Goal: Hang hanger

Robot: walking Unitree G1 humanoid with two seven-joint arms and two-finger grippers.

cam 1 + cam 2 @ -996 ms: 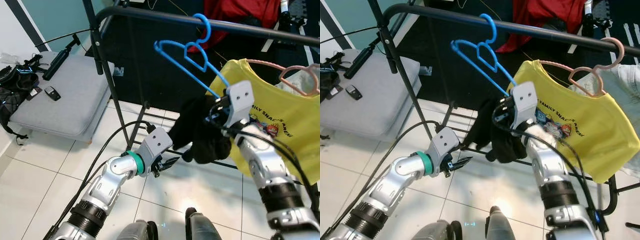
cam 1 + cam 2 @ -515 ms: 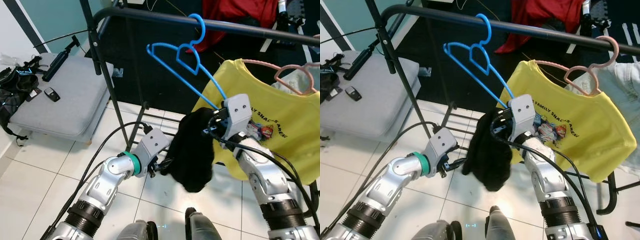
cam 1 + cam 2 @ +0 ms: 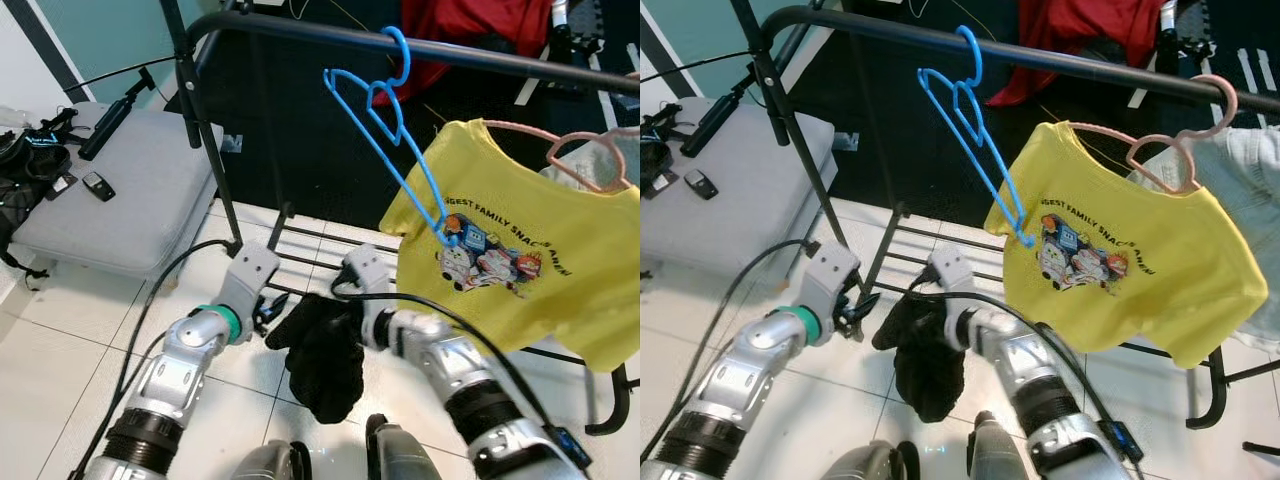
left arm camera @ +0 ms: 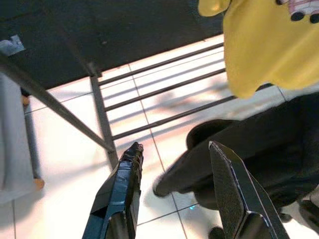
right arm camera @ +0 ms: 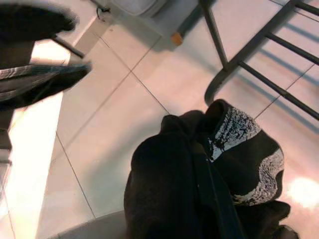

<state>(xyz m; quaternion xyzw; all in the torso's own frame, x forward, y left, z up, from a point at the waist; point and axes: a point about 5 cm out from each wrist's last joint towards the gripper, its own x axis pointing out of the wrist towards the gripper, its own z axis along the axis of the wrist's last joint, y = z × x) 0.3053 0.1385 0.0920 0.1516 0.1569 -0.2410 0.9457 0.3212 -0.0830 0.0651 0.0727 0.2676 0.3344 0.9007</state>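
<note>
Left eye view: thin blue hanger (image 3: pixel 385 140) hooked on rail (image 3: pixel 300 30), empty, tilted.

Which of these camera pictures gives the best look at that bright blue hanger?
The right eye view: the blue hanger hangs whole from the black rail, tilted, its lower tip against the yellow shirt. The left eye view shows the same. Both wrist views look toward the floor instead.

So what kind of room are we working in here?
Probably a laundry or dressing corner of a home: a black garment rack on white floor tiles, with a blue hanger and a yellow T-shirt hanging from it, and a grey cushion beside it.
</note>
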